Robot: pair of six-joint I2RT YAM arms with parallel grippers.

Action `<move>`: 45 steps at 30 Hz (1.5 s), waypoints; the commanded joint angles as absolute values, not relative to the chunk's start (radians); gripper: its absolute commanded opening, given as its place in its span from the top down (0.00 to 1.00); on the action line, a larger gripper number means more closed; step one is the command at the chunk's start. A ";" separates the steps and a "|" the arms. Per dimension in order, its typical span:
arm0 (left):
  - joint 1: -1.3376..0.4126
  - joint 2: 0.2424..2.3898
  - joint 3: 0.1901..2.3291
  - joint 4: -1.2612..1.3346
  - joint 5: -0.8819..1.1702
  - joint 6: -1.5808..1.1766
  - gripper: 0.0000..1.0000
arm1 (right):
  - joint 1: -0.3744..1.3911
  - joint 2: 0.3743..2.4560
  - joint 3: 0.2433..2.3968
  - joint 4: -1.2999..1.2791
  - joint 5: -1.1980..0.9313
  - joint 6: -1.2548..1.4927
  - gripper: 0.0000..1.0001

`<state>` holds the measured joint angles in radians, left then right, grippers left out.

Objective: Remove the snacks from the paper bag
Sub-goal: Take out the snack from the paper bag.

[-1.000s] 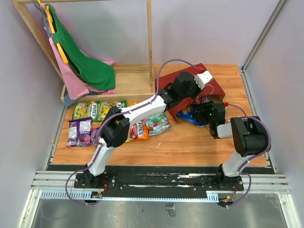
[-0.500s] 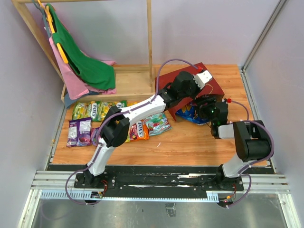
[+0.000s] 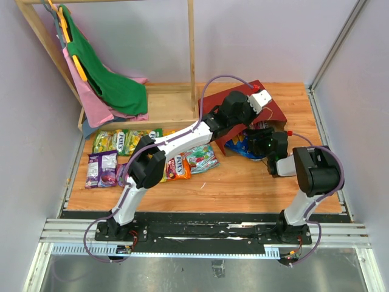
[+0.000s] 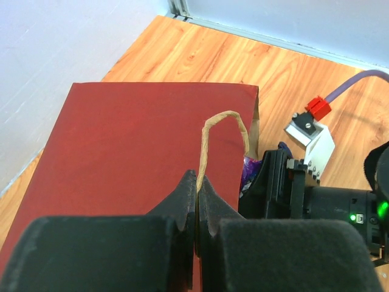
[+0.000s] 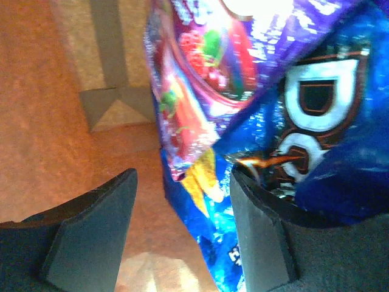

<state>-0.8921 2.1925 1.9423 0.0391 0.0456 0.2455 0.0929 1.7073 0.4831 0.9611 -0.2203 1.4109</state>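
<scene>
Risk first: the handle (image 4: 206, 131) is thin and is pinched shut in the left end effector (image 4: 196, 182). If it's pulled too hard while the chips are dragged out, it could be torn, or the bag (image 4: 134, 140) could be flipped.

The bag is lying red side up at the back of the worktop (image 3: 255, 182), just right of centre. The right end effector (image 5: 182, 179) is spread open at its mouth, nothing gripped. A purple packet (image 5: 194, 79) and the blue Doritos bag (image 5: 328, 121) are bunched right at its fingers, so both could be caught at once, or the glossy film could be lost from the pads.

The left arm is stretched long across to the right, wrist over the bag. The right arm is folded tight, wrist pointed into the opening. A bunch of packets (image 3: 121, 143) are laid out at the left.
</scene>
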 commanded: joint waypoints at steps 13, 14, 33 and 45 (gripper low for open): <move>-0.887 2.176 1.983 0.037 0.039 0.259 1.00 | 0.113 1.834 0.557 1.107 -0.202 1.457 0.46; -0.887 2.175 1.983 0.038 0.038 0.260 1.00 | 0.113 1.836 0.557 1.116 -0.203 1.459 0.47; -0.887 2.175 1.986 0.029 0.041 0.262 1.00 | 0.115 1.776 0.544 1.144 -0.208 1.433 0.57; -0.887 2.177 1.988 0.029 0.039 0.263 0.99 | 0.122 1.731 0.559 1.072 -0.202 1.415 0.54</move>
